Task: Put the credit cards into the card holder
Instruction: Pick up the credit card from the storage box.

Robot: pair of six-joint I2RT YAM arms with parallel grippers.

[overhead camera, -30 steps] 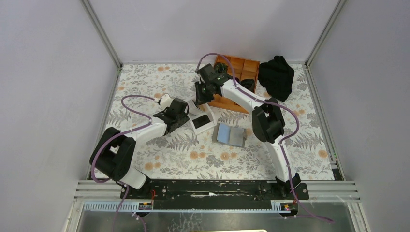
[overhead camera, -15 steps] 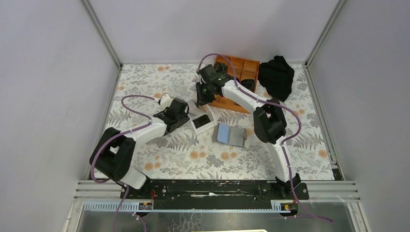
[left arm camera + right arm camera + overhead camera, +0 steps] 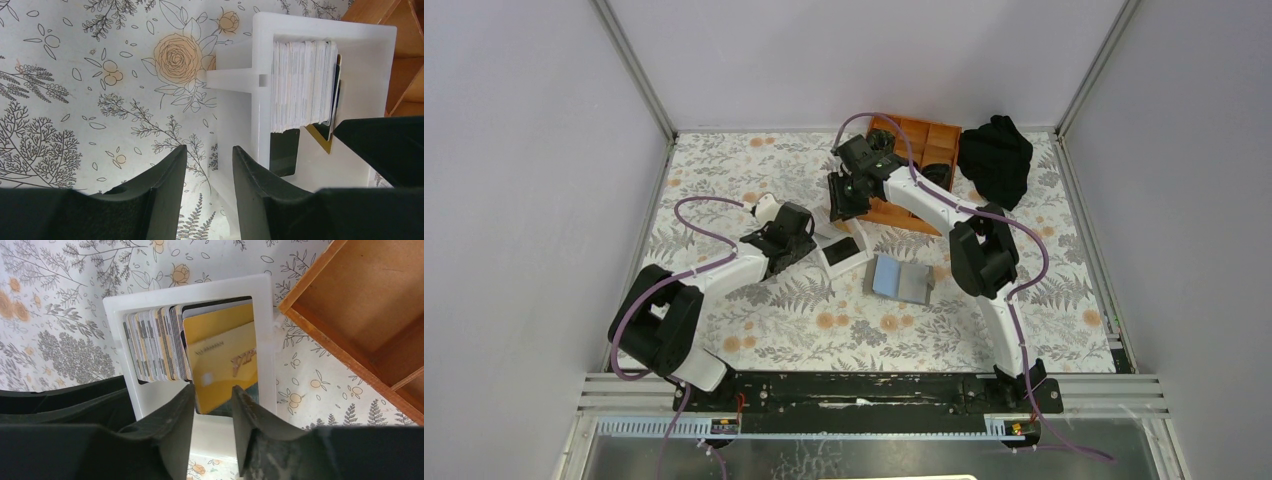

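Note:
A stack of credit cards (image 3: 155, 345) stands on edge in a white box (image 3: 112, 330). A tan-gold card (image 3: 222, 355) leans at the stack's end with its face up. My right gripper (image 3: 212, 390) hovers over that card's lower edge, jaws a little apart, one on each side of its corner; it shows in the top view (image 3: 844, 200) too. My left gripper (image 3: 209, 149) is open and just outside the box's side wall (image 3: 235, 80); in the top view it (image 3: 812, 232) sits at the box's left. The grey card holder (image 3: 901, 280) lies open on the table, with no gripper near it.
An orange wooden tray (image 3: 914, 150) stands just behind and to the right of the white box, and shows in the right wrist view (image 3: 360, 305). A black cloth (image 3: 996, 158) lies at the back right. A dark card (image 3: 284, 152) lies flat in the box.
My right gripper has shifted slightly over the white box. The left arm, the box and the card holder have not moved.

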